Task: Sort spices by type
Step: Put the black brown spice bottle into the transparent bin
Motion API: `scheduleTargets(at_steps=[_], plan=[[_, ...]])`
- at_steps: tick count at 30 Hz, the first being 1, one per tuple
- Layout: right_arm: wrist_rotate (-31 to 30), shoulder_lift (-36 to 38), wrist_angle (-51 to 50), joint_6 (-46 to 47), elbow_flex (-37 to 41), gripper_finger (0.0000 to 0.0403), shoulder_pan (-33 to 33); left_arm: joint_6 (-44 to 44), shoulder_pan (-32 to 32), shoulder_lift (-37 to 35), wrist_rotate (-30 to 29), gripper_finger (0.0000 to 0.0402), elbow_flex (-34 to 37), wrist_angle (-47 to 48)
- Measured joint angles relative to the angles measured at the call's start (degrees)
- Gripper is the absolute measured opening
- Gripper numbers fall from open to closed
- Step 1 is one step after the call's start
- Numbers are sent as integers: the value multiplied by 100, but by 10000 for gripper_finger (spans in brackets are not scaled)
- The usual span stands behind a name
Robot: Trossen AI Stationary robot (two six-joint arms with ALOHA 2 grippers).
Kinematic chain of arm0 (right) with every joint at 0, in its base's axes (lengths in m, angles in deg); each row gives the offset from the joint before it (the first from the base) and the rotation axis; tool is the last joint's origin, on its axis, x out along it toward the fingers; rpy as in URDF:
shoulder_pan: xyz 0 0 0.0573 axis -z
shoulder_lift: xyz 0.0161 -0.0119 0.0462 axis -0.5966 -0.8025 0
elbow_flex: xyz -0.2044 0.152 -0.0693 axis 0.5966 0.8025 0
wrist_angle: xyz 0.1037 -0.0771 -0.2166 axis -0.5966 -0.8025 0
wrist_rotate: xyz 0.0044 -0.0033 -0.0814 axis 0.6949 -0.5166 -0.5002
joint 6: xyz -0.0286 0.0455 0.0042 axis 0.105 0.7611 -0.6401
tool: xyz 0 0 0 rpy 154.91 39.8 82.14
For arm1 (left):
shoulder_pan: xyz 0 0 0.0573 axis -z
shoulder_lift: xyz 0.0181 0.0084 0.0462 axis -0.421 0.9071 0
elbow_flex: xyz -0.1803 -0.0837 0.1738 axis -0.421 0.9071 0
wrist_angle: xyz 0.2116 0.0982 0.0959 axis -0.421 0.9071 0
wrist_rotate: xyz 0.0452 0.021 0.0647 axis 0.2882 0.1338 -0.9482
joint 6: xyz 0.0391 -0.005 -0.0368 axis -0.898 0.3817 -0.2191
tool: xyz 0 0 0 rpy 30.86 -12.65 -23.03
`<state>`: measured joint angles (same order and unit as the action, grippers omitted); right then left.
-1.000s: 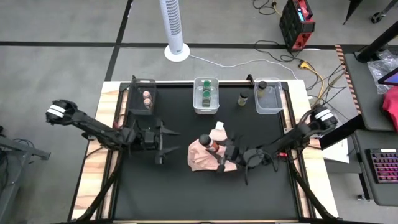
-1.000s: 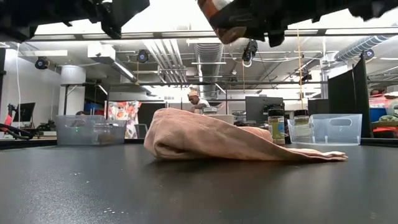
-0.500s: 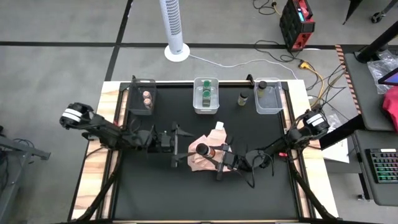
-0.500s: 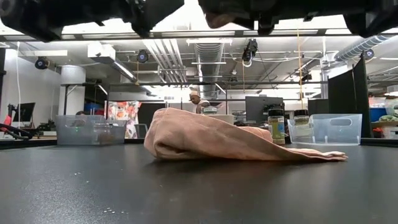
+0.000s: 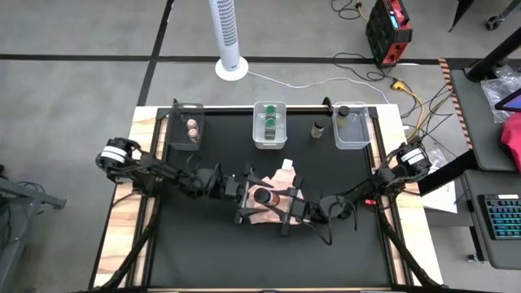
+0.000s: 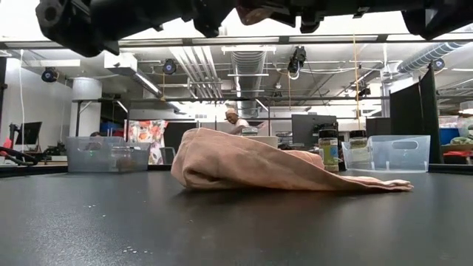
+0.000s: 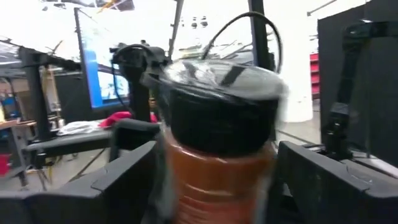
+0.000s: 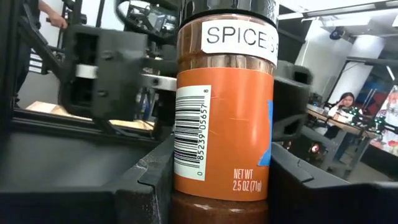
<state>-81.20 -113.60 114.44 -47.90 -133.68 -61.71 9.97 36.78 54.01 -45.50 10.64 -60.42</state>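
A spice jar (image 5: 263, 195) with a black lid and orange label is held upright in the air over the pink cloth (image 5: 273, 213) at the table's middle. My right gripper (image 5: 281, 203) reaches in from the right and is shut on it. My left gripper (image 5: 251, 195) comes from the left, open, with one finger on each side of the same jar (image 7: 217, 155). Other jars stand in three bins along the far edge. One more jar (image 5: 317, 129) stands loose on the table. My right gripper (image 8: 221, 193) pinches the jar's lower body (image 8: 217, 162) between its two fingers, level, from the table's right. The jar stands upright in the hold, lid up, lifted clear of the cloth. My left gripper flanks the jar level from the left; I cannot tell whether it touches.
Along the far edge stand a dark bin (image 5: 174, 122) with tan-pink lidded jars, a clear bin (image 5: 257, 134) with green-lidded jars, and a clear bin (image 5: 364, 130) with a dark-lidded jar. The pink cloth (image 6: 244, 166) lies heaped on the black mat. Bare mat lies toward the near edge.
My left arm has swung toward the table's right until its open fingers stand around the jar. My right gripper has carried the jar a little to the left and up, and the jar has tipped from slanting to upright.
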Motion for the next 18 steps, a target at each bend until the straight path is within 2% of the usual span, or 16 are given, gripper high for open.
scheduleTargets(at_steps=[4, 10, 15, 18], plan=[[7, 2, -146, 62, 0, 160, -2, -59, -19, 13, -30, 301, -27, -3], [4, 2, -198, 210, 0, 166, 24, -59, -26, 9, -29, 235, -66, 81], [-14, 2, -285, 331, -7, 247, 26, -41, -31, 7, -44, 176, -64, 135], [-118, 2, -460, 436, -7, 285, 20, -70, -31, -35, -73, 155, -62, 247]])
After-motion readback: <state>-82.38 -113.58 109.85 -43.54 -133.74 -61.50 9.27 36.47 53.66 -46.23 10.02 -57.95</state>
